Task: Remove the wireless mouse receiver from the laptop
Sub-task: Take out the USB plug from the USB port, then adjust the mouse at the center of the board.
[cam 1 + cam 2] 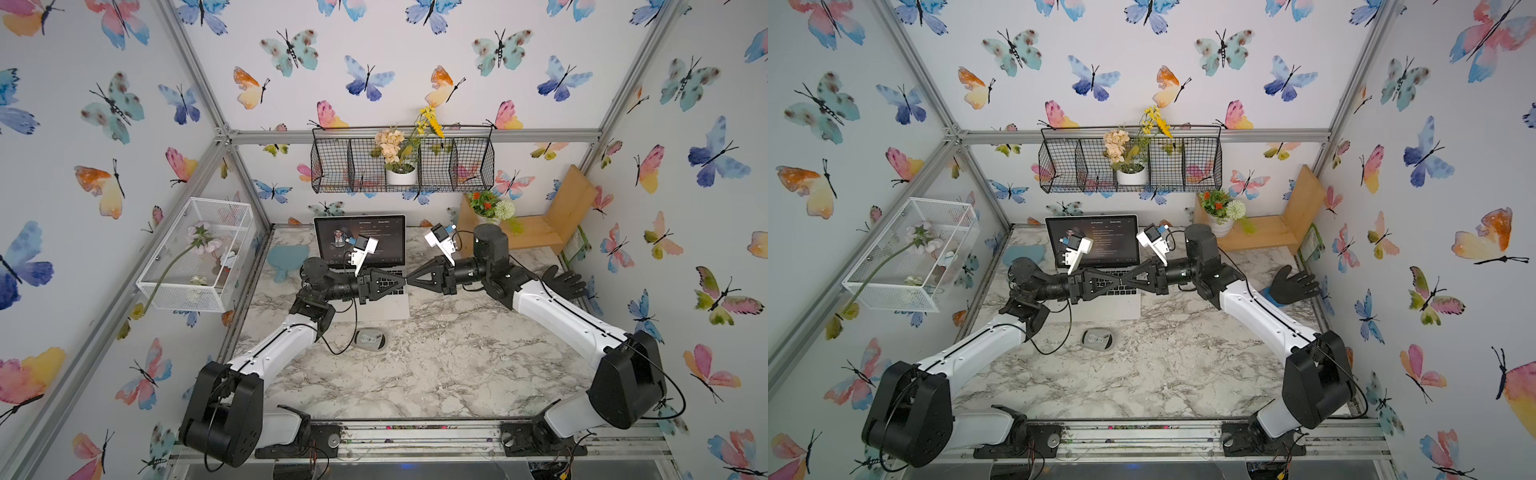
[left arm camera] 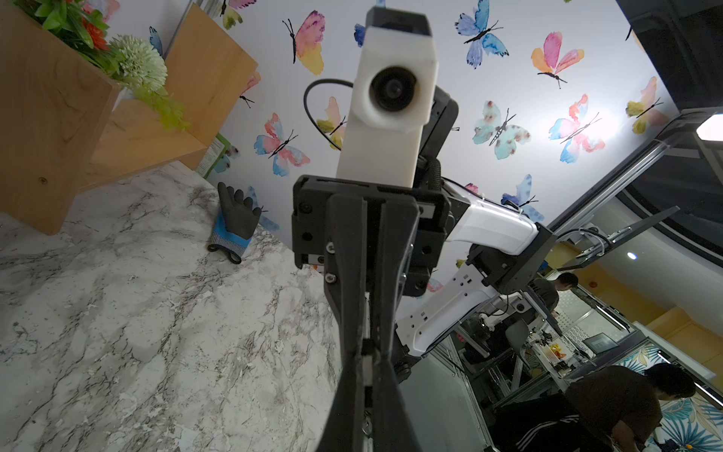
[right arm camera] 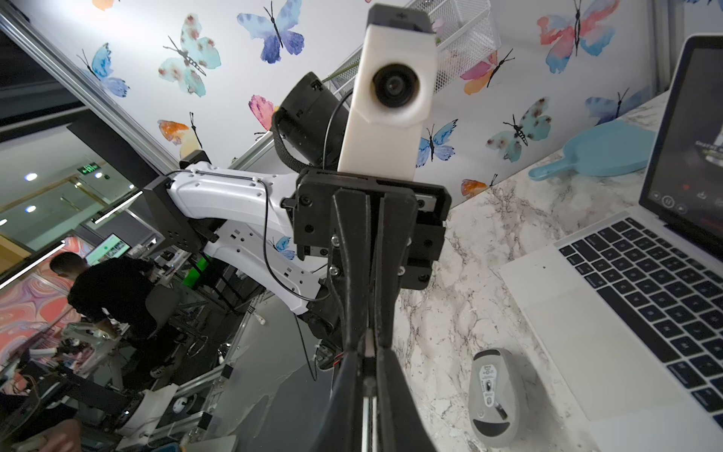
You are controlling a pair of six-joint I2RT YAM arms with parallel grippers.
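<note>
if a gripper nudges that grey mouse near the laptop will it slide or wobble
Probably wobble or spin: the mouse seems to lie underside up, on its rounded back. On the smooth marble table it would likely slide easily.

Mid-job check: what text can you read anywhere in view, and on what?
"No Promises" and "[Radio Edit]", as far as legible: header on the laptop screen.
Other screen lines: too blurred.
Label under the mouse: too small.
The green sign outside the cell: unreadable.
</note>
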